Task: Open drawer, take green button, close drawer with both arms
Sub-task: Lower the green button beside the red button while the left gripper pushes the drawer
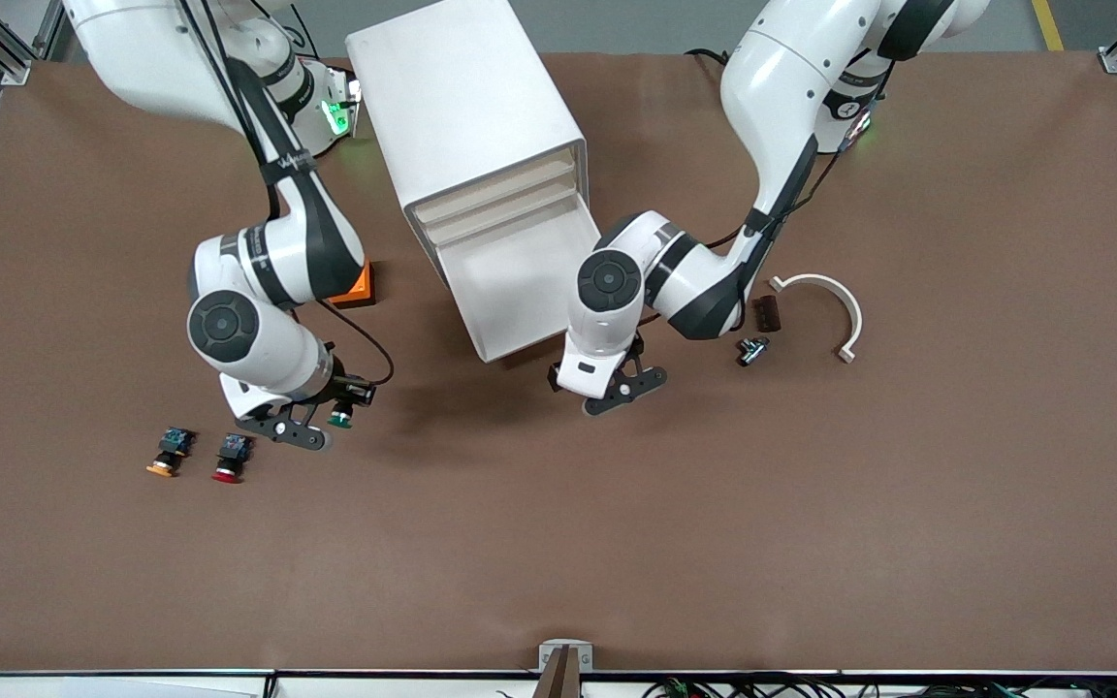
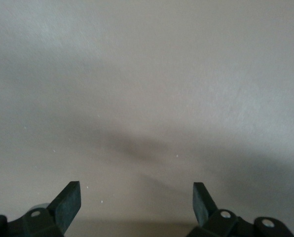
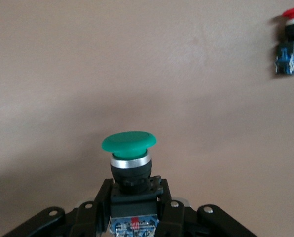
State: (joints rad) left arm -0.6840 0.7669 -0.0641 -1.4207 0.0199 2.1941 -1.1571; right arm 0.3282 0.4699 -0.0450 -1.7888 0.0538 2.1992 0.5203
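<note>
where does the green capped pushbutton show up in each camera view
Front view: the small pushbutton with the round green cap sits in the right gripper, over the brown table, beside the red-capped pushbutton.
Left wrist view: not in it; only the left gripper with open fingers.
Right wrist view: low centre, clamped between the fingers.
Shared landmark: the red-capped pushbutton.

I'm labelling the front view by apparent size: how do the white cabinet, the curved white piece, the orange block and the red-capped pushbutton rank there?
Largest to smallest in the front view:
1. white cabinet
2. curved white piece
3. orange block and red-capped pushbutton: unranked, since the right arm hides most of the block.
</note>
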